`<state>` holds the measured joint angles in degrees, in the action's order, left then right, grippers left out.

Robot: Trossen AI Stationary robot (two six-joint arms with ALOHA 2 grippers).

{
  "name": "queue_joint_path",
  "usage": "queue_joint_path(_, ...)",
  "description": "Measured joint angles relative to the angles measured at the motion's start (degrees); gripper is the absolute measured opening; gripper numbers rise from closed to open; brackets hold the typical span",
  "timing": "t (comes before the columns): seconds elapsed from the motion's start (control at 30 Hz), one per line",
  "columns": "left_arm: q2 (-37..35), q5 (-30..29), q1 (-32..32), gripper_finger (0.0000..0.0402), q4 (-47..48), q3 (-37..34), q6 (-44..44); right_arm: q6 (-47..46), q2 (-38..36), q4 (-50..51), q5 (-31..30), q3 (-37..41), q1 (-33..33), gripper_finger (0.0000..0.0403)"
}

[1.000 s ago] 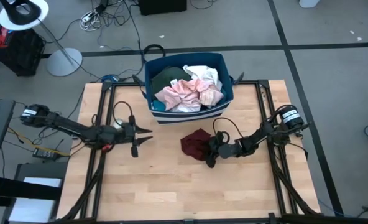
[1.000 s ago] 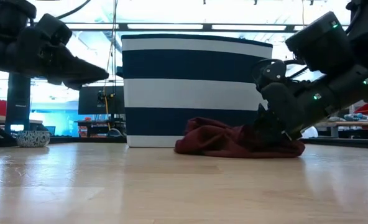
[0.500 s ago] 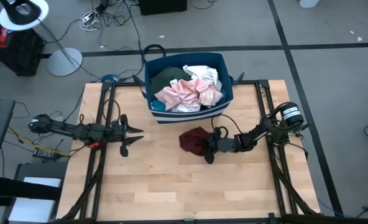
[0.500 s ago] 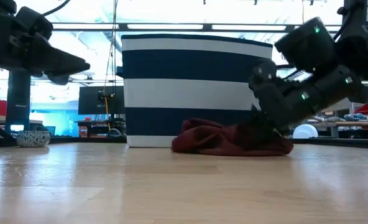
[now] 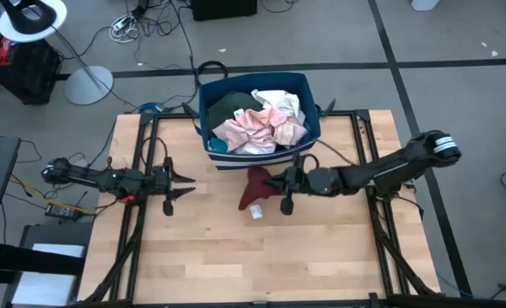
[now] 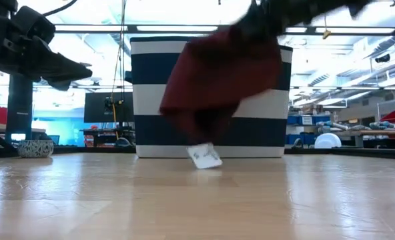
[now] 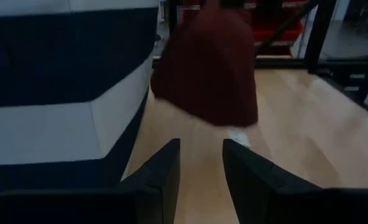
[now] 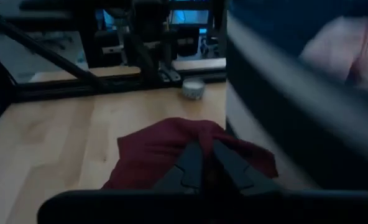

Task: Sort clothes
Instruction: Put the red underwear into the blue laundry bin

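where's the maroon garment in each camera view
High: maroon garment at table centre, just below the bin.
Low: hanging mid-picture before the striped bin.
Left wrist: upper centre, bin beside it.
Right wrist: centre, pinched by the right gripper.
Shared landmark: the bin.

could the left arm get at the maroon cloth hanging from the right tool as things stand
Probably yes. The left tool is open and points at the crumpled maroon cloth garment, which the right tool holds lifted; only bare wooden table lies between.

High view looks straight down on the whole tabletop. Low view sits at tabletop height, looking level at the striped bin; both share it. Wrist views look close past each pincer.
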<state>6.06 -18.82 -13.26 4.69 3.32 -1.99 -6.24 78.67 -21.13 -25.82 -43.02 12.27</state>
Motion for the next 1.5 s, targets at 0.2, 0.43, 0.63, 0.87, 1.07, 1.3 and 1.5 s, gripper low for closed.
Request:
queue_joint_path(0.2,-4.98,-0.01,0.00,0.0127,1.23,1.07,0.09,9.35,-2.34,17.27,-0.15,-16.07,-1.74,0.0010)
queue_joint_path(0.43,-6.09,-0.18,0.00,0.0127,0.24,0.10,0.33,17.81,-1.94,23.35,1.35,-30.26,-7.47,0.0010)
queue_joint_path(0.63,-6.09,0.29,0.01,0.0127,-2.25,-0.83,1.92,20.02,-1.96,23.56,7.71,-37.24,-16.07,0.0010)
queue_joint_path(0.87,-6.07,0.59,0.02,0.0127,-7.72,-2.85,4.68,17.07,-1.92,26.96,12.81,-37.68,-25.38,0.0013)
queue_joint_path(1.07,-6.07,0.78,0.02,0.0127,-7.52,-2.85,4.76,8.40,0.57,33.69,12.96,-37.60,-31.50,0.0035)
queue_joint_path(1.3,-6.07,0.92,0.02,0.0127,-7.37,-2.85,4.78,1.29,3.79,37.74,17.40,-37.57,-34.93,0.0093)
queue_joint_path(1.5,-6.07,0.95,0.02,0.0127,-7.30,-2.85,4.78,0.57,4.81,38.21,20.09,-37.61,-36.06,0.0155)
